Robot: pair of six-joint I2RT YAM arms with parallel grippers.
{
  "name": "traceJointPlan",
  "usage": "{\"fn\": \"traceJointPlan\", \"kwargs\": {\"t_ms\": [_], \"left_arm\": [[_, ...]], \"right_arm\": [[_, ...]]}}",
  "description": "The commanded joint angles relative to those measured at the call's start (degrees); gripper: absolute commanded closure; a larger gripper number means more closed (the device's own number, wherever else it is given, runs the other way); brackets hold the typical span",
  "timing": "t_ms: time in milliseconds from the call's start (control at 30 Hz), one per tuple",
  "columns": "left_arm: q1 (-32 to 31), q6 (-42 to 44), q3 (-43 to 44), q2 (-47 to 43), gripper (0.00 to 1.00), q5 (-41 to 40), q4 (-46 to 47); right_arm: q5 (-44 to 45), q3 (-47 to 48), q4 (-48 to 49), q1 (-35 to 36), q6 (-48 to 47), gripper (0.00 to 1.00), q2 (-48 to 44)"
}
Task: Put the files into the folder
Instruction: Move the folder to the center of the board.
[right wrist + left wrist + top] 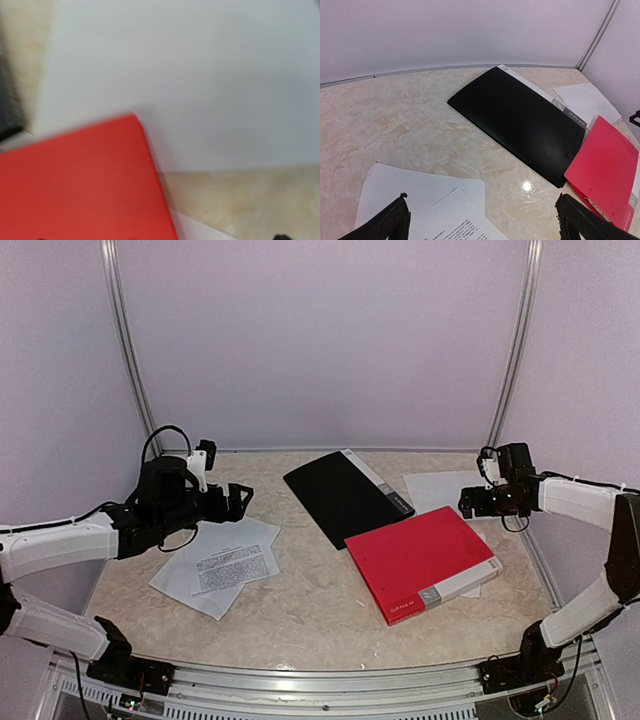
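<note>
The files lie in two places. Two overlapping white sheets, the upper one printed with text, lie at the left, and they also show at the bottom of the left wrist view. A blank sheet lies at the back right, partly under a shut red folder. A shut black folder lies at the back middle. My left gripper hovers open above the far edge of the left sheets, nothing between its fingers. My right gripper is open over the blank sheet and the red folder's corner.
White walls with metal corner posts close in the marbled table on three sides. The black folder and the red folder lie almost touching. The right wrist view is blurred.
</note>
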Motion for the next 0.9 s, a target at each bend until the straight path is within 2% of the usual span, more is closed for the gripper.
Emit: {"fn": "traceJointPlan", "kwargs": {"t_ms": [0,267,567,867], "left_arm": [[-1.7,-0.6,1.8,2.4,0.01,0.9,2.0],[-6.4,-4.7,1.5,8.9,0.01,2.4,7.0],[-12.1,-6.6,3.9,15.1,0.01,2.5,10.5],[-17.5,-11.4,10.0,24.0,0.01,0.1,13.2]], "right_arm": [[-8.4,0.0,-0.2,-4.5,-0.6,0.04,4.4],[-13.0,1.4,-3.4,-9.6,-1.8,0.05,9.1],[-18.2,0.4,-5.5,-10.0,-2.0,0.08,12.1],[-19.2,-0.6,-7.1,-10.4,-2.7,0.1,12.8]]}}
